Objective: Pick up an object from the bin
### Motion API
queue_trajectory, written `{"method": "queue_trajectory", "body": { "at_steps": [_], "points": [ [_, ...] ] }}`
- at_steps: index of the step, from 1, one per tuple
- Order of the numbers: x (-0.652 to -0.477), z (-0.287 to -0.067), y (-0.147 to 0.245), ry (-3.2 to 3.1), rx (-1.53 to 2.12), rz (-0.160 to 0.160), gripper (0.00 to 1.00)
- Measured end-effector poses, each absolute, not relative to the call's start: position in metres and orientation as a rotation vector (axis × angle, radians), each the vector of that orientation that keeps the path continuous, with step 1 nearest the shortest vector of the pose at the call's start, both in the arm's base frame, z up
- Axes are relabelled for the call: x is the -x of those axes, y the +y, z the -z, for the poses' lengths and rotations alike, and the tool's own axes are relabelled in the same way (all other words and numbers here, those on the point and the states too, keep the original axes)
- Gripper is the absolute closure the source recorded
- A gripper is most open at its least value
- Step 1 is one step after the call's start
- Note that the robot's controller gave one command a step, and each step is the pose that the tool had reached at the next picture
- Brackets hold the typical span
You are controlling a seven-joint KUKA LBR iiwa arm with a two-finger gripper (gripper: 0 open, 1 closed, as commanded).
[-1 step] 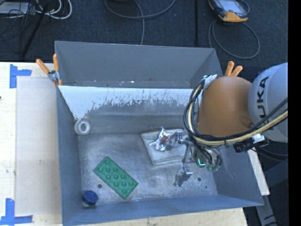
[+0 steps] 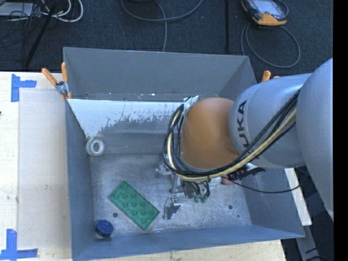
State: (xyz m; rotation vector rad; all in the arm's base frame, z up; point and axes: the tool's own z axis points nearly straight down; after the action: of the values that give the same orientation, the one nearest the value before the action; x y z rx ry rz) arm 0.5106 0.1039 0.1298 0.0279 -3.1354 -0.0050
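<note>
Gripper [image 2: 172, 206] tip sits low over the bin floor, front middle of the grey metal bin [image 2: 157, 72]. Whether it is released or clenched cannot be told: the metal parts at the tip overlap from this angle and the wrist shades them.

Nearest thing is the green studded plate [image 2: 133, 205], a flat rectangular building-brick plate. It lies on the floor just left of the tip, set diagonally, with its right corner close beside the tip. Contact between them is unclear.

A small green bit [image 2: 203, 198] shows just right of the tip under the wrist. It is possibly a loose item, possibly robot hardware. A small pinkish thing [image 2: 225, 181] pokes out at the wrist's right edge, mostly hidden.

Above the tip is the orange cover [image 2: 206, 132], round and bulky, with cables [image 2: 173, 140] looped down its left side. The grey arm [image 2: 283, 118] comes in from the right over the bin's right wall.

Farther off:
- A pale ring [image 2: 95, 147] lies at the left where the floor meets the sloped back wall.
- A blue cap [image 2: 103, 228] lies in the front-left corner, near the plate's lower-left end but apart from it.
</note>
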Motion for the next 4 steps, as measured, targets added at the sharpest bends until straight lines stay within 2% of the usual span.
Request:
{"method": "queue_trajectory", "body": {
  "at_steps": [1, 2, 4],
  "points": [
    [-0.515, -0.074, 0.122, -3.103, 0.479, -0.003, 0.0],
    [-0.507, -0.074, 0.138, -3.062, 0.735, -0.001, 0.0],
    [-0.49, -0.075, 0.207, -3.003, 0.928, -0.003, 0.0]
  ]
}}
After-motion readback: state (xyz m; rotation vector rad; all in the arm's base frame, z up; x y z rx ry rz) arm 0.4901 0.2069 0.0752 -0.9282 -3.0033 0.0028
